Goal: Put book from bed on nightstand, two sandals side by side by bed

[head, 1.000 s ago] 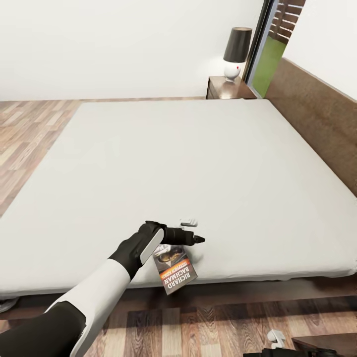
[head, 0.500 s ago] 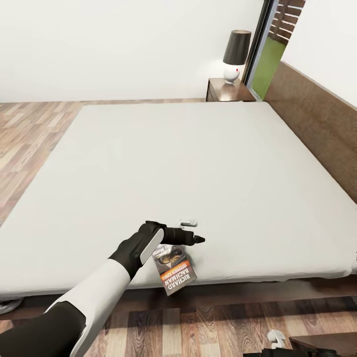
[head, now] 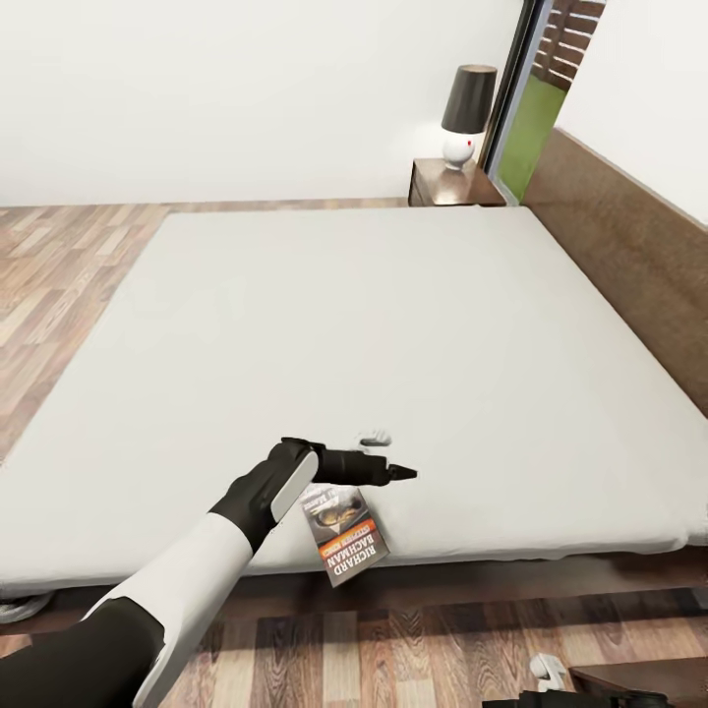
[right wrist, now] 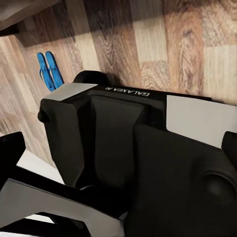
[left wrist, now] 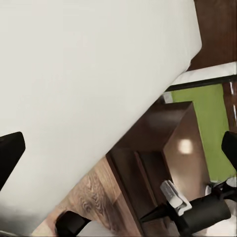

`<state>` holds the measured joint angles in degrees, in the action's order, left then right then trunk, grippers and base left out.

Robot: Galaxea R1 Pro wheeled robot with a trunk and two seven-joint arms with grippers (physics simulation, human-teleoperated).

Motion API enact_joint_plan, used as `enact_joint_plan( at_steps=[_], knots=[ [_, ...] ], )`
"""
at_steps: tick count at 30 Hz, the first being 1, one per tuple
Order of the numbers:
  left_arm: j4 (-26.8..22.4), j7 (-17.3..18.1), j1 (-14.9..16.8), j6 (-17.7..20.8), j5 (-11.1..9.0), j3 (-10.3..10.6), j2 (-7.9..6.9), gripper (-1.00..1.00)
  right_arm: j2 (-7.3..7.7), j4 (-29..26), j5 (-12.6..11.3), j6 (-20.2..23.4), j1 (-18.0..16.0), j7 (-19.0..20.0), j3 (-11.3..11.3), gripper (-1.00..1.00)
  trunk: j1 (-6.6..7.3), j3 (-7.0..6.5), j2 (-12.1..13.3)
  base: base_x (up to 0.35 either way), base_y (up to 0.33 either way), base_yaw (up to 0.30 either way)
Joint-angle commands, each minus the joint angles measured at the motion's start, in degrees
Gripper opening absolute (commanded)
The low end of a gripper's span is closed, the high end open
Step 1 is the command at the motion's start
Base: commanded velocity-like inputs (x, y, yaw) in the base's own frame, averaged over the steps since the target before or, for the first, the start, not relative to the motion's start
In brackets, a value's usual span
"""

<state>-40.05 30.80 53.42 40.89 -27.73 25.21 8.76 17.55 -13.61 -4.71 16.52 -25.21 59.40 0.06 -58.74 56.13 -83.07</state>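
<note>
The book (head: 344,533) lies face up at the near edge of the bed (head: 393,324), partly overhanging the grey mattress. My left gripper (head: 389,456) hovers just beyond it, open, fingers pointing right with nothing between them; the wrist covers the book's far end. In the left wrist view the left gripper (left wrist: 118,148) has its tips far apart over the mattress edge. The two blue sandals (right wrist: 49,71) lie together on the wood floor in the right wrist view. My right gripper (right wrist: 118,148) is open and empty, low by my base (right wrist: 123,148). One nightstand (head: 452,183) stands at the bed's far corner.
A black-shaded lamp (head: 468,106) takes up the far nightstand's top. A second dark-brown nightstand (head: 639,680) sits at the near right, its top (left wrist: 168,143) showing bare in the left wrist view. The wooden headboard (head: 629,246) runs along the right. Wood floor lies left of the bed.
The view has shifted slightly. My left gripper has reached a little farther right over the mattress. The book has stayed at the bed's edge.
</note>
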Motion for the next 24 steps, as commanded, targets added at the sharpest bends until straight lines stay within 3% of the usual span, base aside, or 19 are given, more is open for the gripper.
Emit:
enact_joint_plan(
  at_steps=[1,5,7,12,13,14,15,16,20,24],
  knots=[
    [-0.07,0.61,0.03,0.37,-0.35,0.01,-0.29,1.0,0.0,-0.01,-0.46,0.58,-0.01,0.11,0.03,1.0,0.23,-0.15,0.4,0.0,0.0,0.0],
    [-0.17,7.95,0.03,0.52,-1.29,-0.13,-3.35,1.0,0.02,-0.01,-0.46,0.59,-0.01,0.11,0.03,1.0,1.11,-0.87,2.0,0.0,0.0,0.0],
    [-0.12,11.51,0.02,0.55,-1.88,-0.1,-5.57,1.0,0.06,-0.01,-0.47,0.56,-0.01,0.1,0.03,1.0,1.55,-1.23,2.8,0.0,0.0,0.0],
    [0.11,22.95,-1.15,0.54,-3.55,-0.03,-14.8,1.0,0.11,-0.01,-0.47,0.54,-0.01,0.16,0.0,1.0,2.64,-2.13,4.81,0.0,0.0,0.0],
    [0.13,24.78,-2.02,0.53,-3.65,-0.02,-16.74,1.0,0.11,-0.01,-0.47,0.54,-0.01,0.17,0.01,1.0,2.86,-2.31,5.21,0.0,0.0,0.0],
    [0.13,25.67,-2.6,0.52,-3.66,-0.01,-17.68,1.0,0.11,-0.01,-0.47,0.54,-0.01,0.17,-0.02,1.0,3.08,-2.49,5.61,0.0,0.0,0.0],
    [0.14,28.3,-4.65,0.5,-3.7,0.0,-20.17,1.0,0.11,-0.01,-0.47,0.53,-0.01,0.18,-0.05,1.0,3.3,-2.67,6.01,0.0,0.0,0.0],
    [0.11,30.15,-6.26,0.47,-3.68,0.01,-21.57,1.0,0.12,-0.01,-0.47,0.53,-0.01,0.15,-0.09,1.0,3.52,-2.84,6.41,0.0,0.0,0.0],
    [0.15,34.39,-10.69,0.39,-3.43,0.0,-24.84,1.0,0.12,-0.01,-0.47,0.53,-0.01,0.18,-0.1,1.0,4.4,-3.56,8.02,0.0,0.0,0.0],
    [0.22,35.45,-15.21,-0.84,-3.33,-0.01,-27.24,1.0,0.12,-0.01,-0.47,0.53,-0.01,0.19,-0.1,1.0,5.28,-4.28,9.62,0.0,0.0,0.0]
  ],
)
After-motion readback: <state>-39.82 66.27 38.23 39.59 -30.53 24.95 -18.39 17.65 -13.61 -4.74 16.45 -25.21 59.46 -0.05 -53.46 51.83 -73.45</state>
